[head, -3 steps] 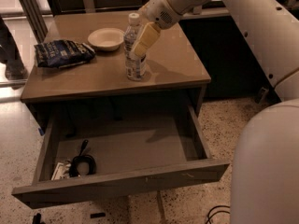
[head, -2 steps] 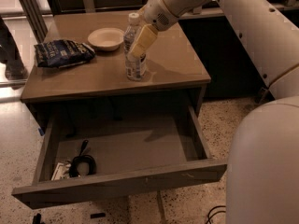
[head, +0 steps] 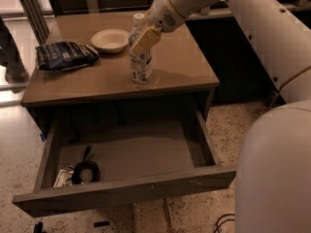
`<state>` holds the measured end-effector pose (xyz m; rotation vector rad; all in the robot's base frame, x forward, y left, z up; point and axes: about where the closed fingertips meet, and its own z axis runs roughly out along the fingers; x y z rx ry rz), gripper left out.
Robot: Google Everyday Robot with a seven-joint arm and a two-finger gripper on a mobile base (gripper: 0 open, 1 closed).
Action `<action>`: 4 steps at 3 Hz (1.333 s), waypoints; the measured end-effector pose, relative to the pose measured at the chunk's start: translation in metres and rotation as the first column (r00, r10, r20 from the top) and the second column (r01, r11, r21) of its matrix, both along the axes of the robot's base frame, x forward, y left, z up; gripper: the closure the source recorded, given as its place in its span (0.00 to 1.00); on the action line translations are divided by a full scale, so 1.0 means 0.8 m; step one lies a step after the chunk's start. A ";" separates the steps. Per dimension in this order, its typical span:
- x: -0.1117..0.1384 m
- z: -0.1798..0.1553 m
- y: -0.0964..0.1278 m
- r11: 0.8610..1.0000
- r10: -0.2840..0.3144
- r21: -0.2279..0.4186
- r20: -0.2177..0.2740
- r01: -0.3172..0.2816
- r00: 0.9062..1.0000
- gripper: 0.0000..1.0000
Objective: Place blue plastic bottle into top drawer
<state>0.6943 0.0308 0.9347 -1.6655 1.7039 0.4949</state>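
The blue plastic bottle (head: 141, 68), clear with a white cap and a white label, stands upright on the desk top (head: 180, 67) near its middle front. My gripper (head: 144, 39) reaches in from the upper right and sits around the bottle's upper part, one pale yellow finger (head: 147, 37) lying across its front, closing on it. The bottle's base rests on the desk. The top drawer (head: 131, 191) is pulled wide open below the desk front, its grey-brown floor mostly bare.
A white bowl (head: 111, 39) sits behind the bottle to the left. A dark blue snack bag (head: 65, 56) lies at the desk's left. A black coiled object (head: 85, 171) and a white item (head: 62, 177) lie in the drawer's front left corner. My robot's white body (head: 277, 169) fills the right.
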 end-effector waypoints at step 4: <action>-0.027 0.014 -0.001 1.000 0.013 0.026 0.013 -0.014 1.000 1.00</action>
